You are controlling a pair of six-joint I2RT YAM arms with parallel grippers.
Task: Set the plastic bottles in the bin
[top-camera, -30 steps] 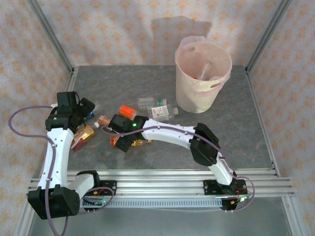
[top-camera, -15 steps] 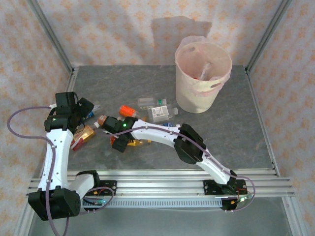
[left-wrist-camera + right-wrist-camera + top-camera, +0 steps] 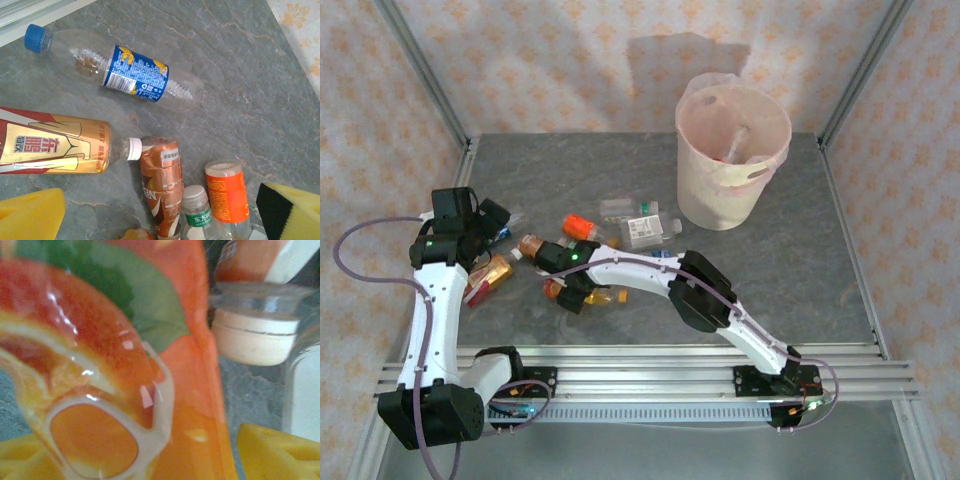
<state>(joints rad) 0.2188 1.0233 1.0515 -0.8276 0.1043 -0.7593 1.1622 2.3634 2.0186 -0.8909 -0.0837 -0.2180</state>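
Several plastic bottles lie on the grey table left of centre. My right gripper point(image 3: 570, 288) is down over an orange-labelled bottle point(image 3: 602, 295). In the right wrist view this bottle point(image 3: 125, 365) lies between the yellow pads point(image 3: 275, 455) of my right gripper point(image 3: 150, 455), with a thin gap on the right side. My left gripper point(image 3: 160, 220) hangs open above a brown bottle point(image 3: 162, 182), an orange-labelled one point(image 3: 227, 197) and a green-labelled one point(image 3: 197, 215), holding nothing. The cream bin point(image 3: 720, 205) with its pink liner stands at the back right.
A clear blue-labelled bottle point(image 3: 135, 72) and a gold-and-red one point(image 3: 55, 147) lie near the left gripper. Two clear bottles point(image 3: 640, 222) and an orange-capped one point(image 3: 578, 226) lie between the right arm and the bin. Metal frame posts stand at the table's corners.
My right arm has lowered onto the orange-labelled bottle, and its jaws have narrowed around it. The left arm has barely moved.
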